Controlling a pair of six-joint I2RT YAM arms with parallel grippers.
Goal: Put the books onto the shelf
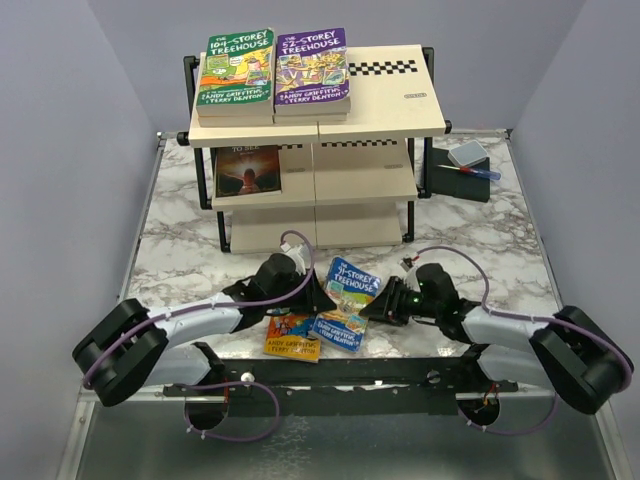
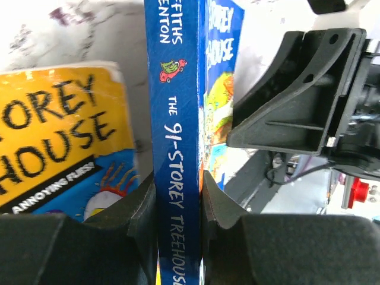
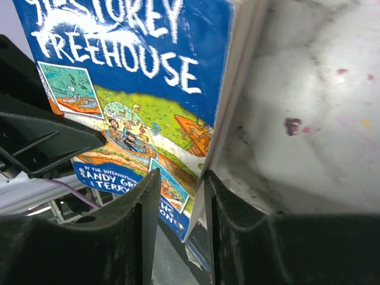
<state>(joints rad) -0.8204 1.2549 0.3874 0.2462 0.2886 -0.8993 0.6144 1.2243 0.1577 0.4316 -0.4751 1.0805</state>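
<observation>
A blue "91-Storey Treehouse" book (image 1: 352,285) stands tilted off the table near the front edge, between both arms. My left gripper (image 1: 318,296) (image 2: 178,190) is shut on its spine (image 2: 178,119), with both pads pressed against it. My right gripper (image 1: 374,310) (image 3: 178,184) is open, its jaws straddling the book's lower corner (image 3: 196,208) with a gap on the cover side. A yellow-orange book (image 1: 290,340) (image 2: 59,136) lies flat under the blue one. On the shelf (image 1: 390,100), a green book (image 1: 237,68) and a purple book (image 1: 312,66) lie on the top tier, and a dark book (image 1: 248,170) on the middle tier.
A small dark box (image 1: 458,175) with a grey top and a blue pen (image 1: 480,172) sits right of the shelf. Marble tabletop (image 1: 480,240) shows between the shelf and the arms. Grey walls enclose the table on three sides.
</observation>
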